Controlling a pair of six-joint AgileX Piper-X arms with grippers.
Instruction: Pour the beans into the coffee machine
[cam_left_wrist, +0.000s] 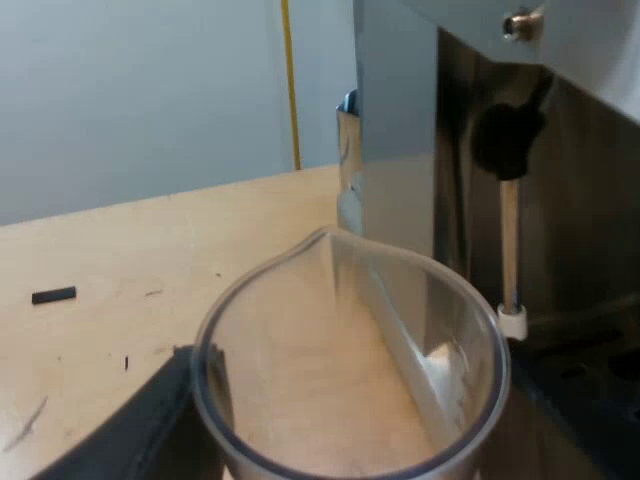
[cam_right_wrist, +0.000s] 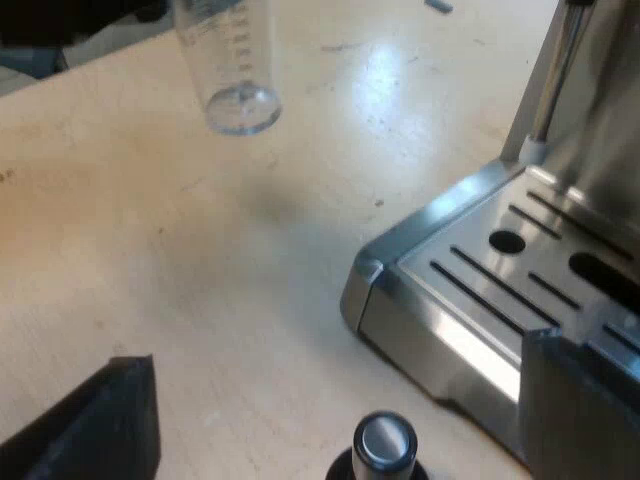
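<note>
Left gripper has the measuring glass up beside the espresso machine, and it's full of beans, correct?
No: the measuring glass is empty, not full; the left wrist view shows the table through its clear wall. The rest holds: it is up beside the espresso machine.

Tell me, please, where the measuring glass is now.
The measuring glass is held in my left gripper, above the table, close to the steam wand of the espresso machine.
</note>
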